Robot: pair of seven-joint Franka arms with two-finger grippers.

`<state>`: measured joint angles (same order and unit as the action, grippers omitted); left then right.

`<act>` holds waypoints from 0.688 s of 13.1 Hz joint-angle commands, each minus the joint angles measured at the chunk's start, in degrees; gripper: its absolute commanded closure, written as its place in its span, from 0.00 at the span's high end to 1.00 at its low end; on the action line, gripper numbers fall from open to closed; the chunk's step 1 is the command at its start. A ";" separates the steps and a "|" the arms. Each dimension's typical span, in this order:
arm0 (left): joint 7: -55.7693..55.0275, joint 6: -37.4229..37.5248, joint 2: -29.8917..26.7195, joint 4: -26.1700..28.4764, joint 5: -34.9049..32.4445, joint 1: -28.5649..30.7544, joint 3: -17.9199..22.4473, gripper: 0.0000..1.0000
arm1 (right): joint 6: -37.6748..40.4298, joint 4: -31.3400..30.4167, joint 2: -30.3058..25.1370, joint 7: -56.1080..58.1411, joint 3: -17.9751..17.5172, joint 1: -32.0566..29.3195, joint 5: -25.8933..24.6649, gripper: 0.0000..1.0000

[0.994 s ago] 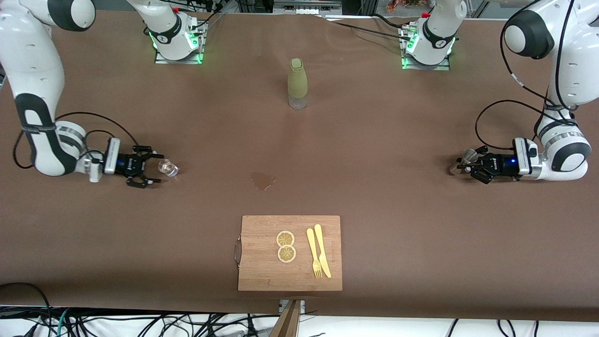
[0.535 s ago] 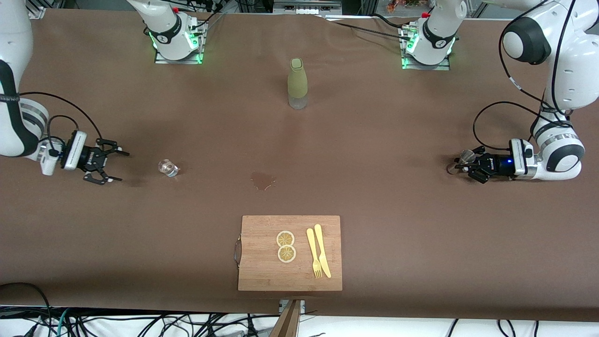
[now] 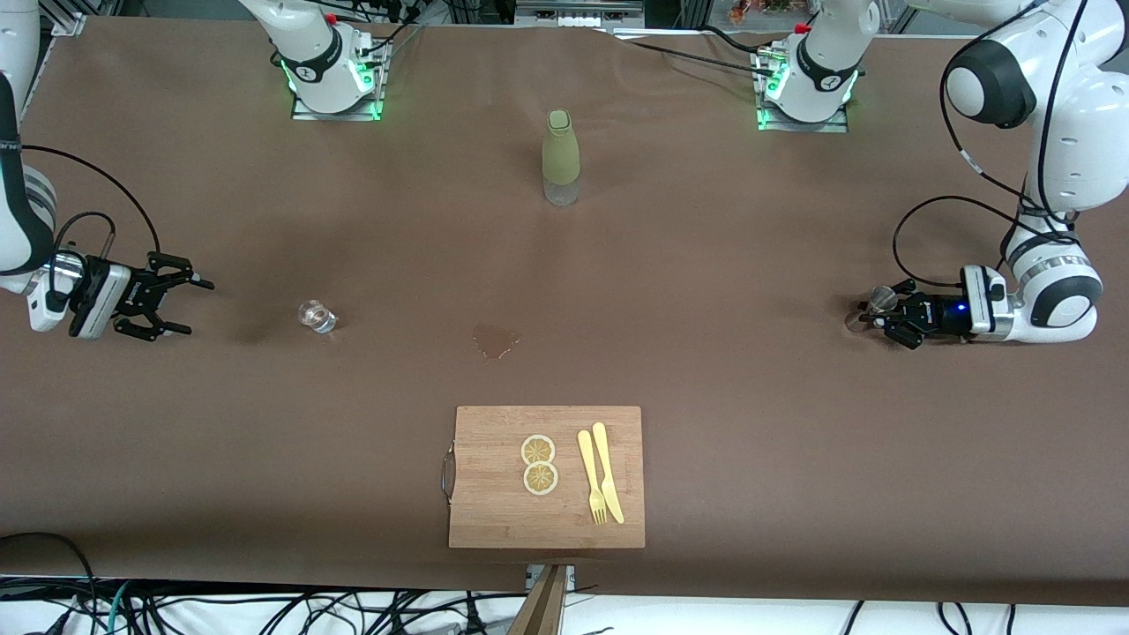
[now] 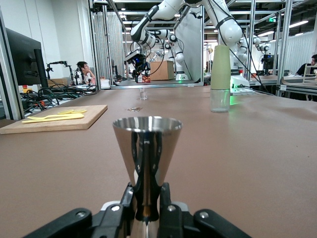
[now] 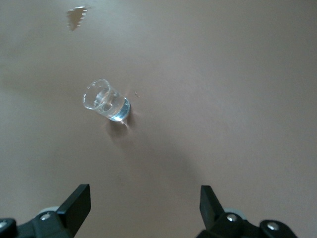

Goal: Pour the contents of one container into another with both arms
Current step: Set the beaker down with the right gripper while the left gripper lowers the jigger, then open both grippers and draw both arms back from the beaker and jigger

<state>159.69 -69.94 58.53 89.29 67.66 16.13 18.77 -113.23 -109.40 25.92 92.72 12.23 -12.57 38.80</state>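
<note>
The tiny clear glass [image 3: 316,316] stands upright on the brown table toward the right arm's end, with a little liquid at its base [image 5: 105,100]. My right gripper [image 3: 190,307] hangs open well apart from it, nearer the table's end, with nothing between its fingers [image 5: 145,198]. The shiny steel jigger [image 3: 878,304] is at the left arm's end, upright, low over the table. My left gripper [image 3: 882,316] is shut on its narrow waist, and the upper cone [image 4: 147,144] rises just above the fingers [image 4: 166,206].
An olive-green sleeved bottle [image 3: 560,157] stands mid-table toward the bases. A small wet patch [image 3: 496,340] marks the cloth at the middle. A wooden cutting board [image 3: 494,511] with lemon slices [image 3: 539,464] and a yellow fork and knife [image 3: 600,472] lies near the front camera.
My right gripper has backed away from the glass toward its end of the table, leaving the glass standing. The left gripper with the jigger has barely shifted.
</note>
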 commanded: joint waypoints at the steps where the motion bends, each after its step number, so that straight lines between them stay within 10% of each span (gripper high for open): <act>1: 11.88 0.77 1.15 -1.75 -2.71 0.30 0.30 1.00 | -1.55 -1.95 -4.37 -17.07 -0.36 2.10 -6.87 0.99; 9: -2.85 0.77 -0.95 -14.56 -10.86 0.30 6.36 1.00 | 1.61 -1.25 -13.33 -52.07 -1.15 9.40 -24.27 0.98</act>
<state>156.11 -70.10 58.31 80.45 61.79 16.31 23.11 -112.75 -109.41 15.97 47.29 11.19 -4.46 18.82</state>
